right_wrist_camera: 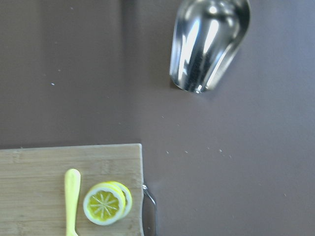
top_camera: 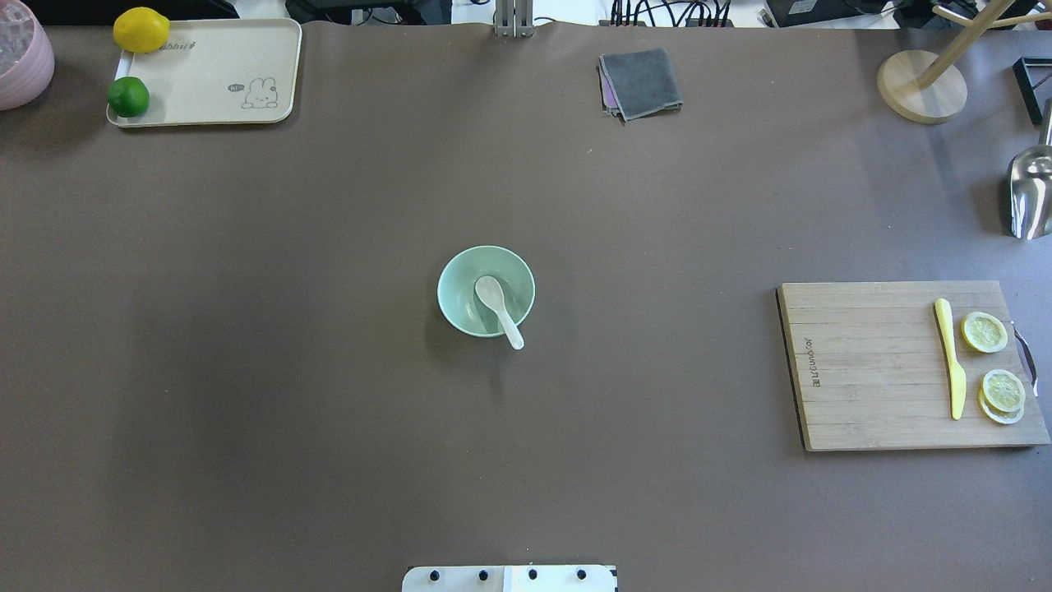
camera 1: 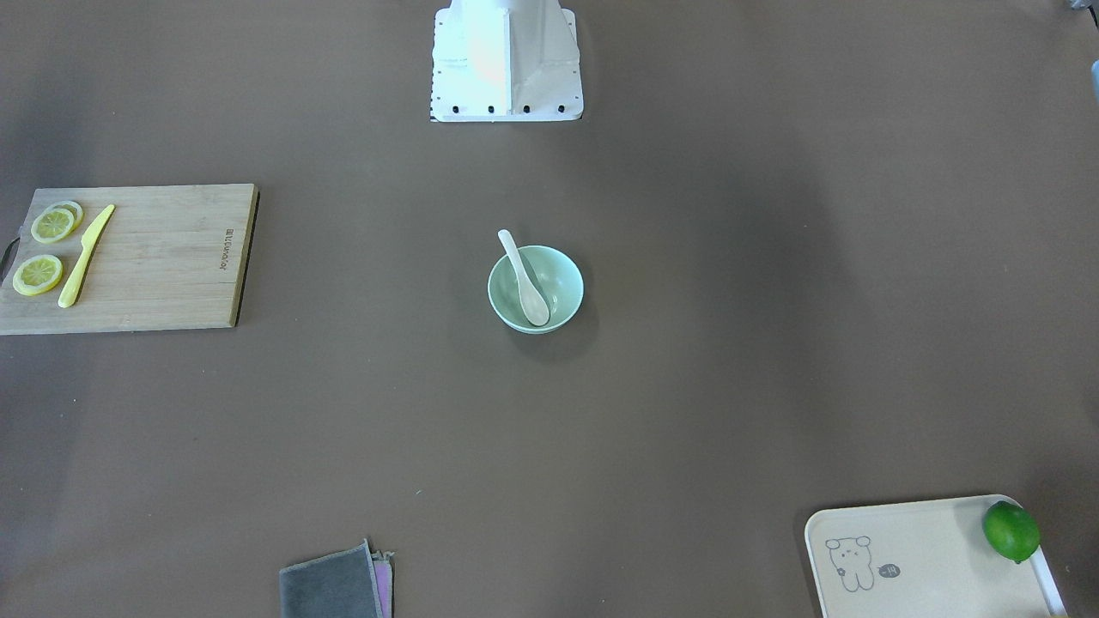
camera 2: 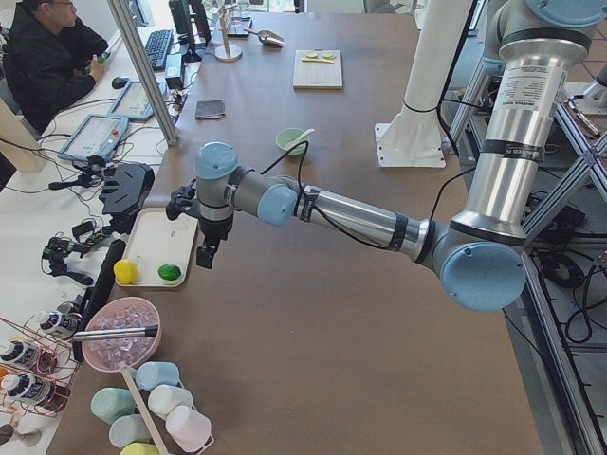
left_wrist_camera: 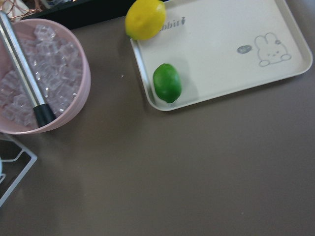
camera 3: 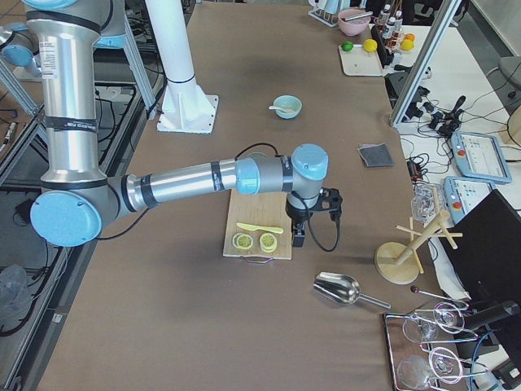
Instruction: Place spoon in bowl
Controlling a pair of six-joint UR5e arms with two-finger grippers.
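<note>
The white spoon (camera 1: 525, 279) lies in the mint-green bowl (camera 1: 562, 275) at the table's middle, scoop down inside and handle resting on the rim toward the robot. The overhead view shows the same spoon (top_camera: 493, 298) and bowl (top_camera: 460, 284). No gripper is near them. My left gripper (camera 2: 204, 256) hangs over the table's left end next to the cream tray; I cannot tell whether it is open or shut. My right gripper (camera 3: 299, 239) hangs beside the cutting board at the right end; I cannot tell its state either.
A cream tray (top_camera: 205, 74) with a lemon (top_camera: 141, 30) and a lime (top_camera: 129, 96) sits far left. A wooden cutting board (top_camera: 871, 362) holds a yellow knife (top_camera: 949, 358) and lemon slices. A grey cloth (top_camera: 641, 82), a metal scoop (top_camera: 1029, 193) and a pink ice bowl (left_wrist_camera: 39, 73) are also here.
</note>
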